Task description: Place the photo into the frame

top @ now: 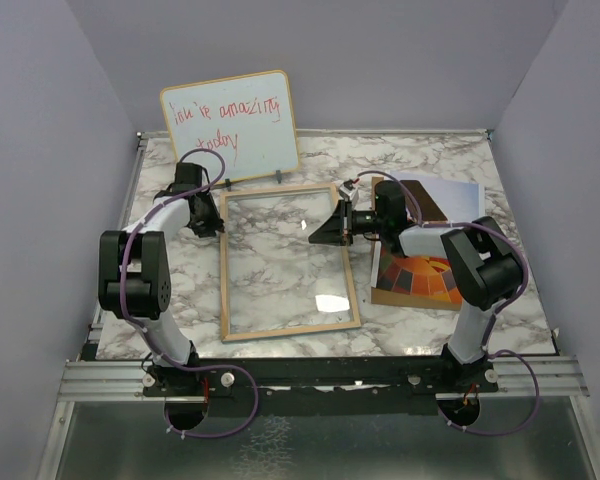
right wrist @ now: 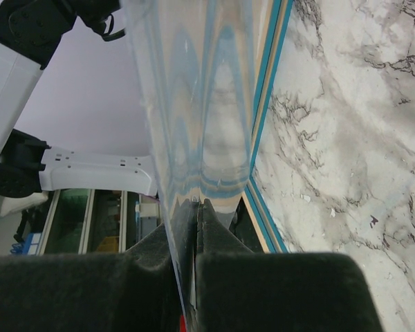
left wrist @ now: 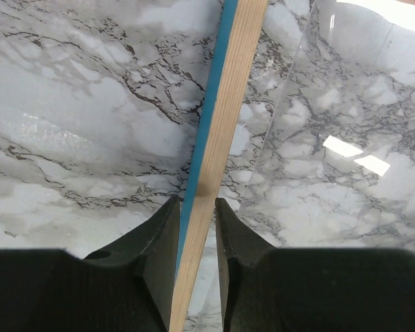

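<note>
A marble-patterned table [top: 430, 150] fills a grey-walled booth. The rectangular hot-air balloon photo [top: 420, 280] lies flat at the right, just beside the frame but outside it, partly under the right arm. The large light-wood frame [top: 290, 330] lies in the centre, wood face up. The left fingers [left wrist: 159, 238] straddle its left rail. The right fingers [right wrist: 225, 242] are pinched tight on the thin edge of the clear pane [right wrist: 200, 104], which seems raised on that side. So narrow a pinch could slip and drop the pane, or flexing could crack it. The right arm could also drag the photo.
</note>
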